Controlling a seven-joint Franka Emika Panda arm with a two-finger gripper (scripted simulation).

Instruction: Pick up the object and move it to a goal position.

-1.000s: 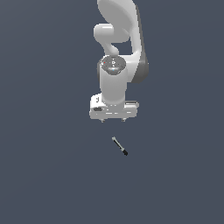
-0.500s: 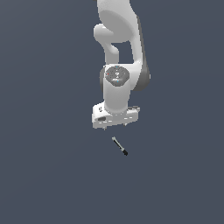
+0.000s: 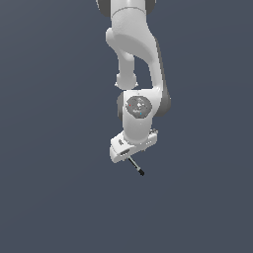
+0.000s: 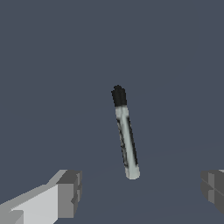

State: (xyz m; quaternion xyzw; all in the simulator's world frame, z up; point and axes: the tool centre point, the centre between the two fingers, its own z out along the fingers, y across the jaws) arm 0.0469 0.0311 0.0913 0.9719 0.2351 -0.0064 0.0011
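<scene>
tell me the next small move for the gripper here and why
Probably ease straight down a little more. In the wrist view the gripper is open, its fingers wide apart, and the pen-like rod lies untouched on the floor between them. The exterior view shows the gripper partly covering the rod.

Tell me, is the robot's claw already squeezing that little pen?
No. In the wrist view the pen lies free between the wide-apart fingers of the gripper, touching neither.

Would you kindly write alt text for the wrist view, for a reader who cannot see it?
A thin pen-like rod, light grey with a black tip, lies on a plain dark grey surface. The open gripper shows two grey fingertips wide apart at the picture's edge, the rod's grey end between them, untouched.
</scene>
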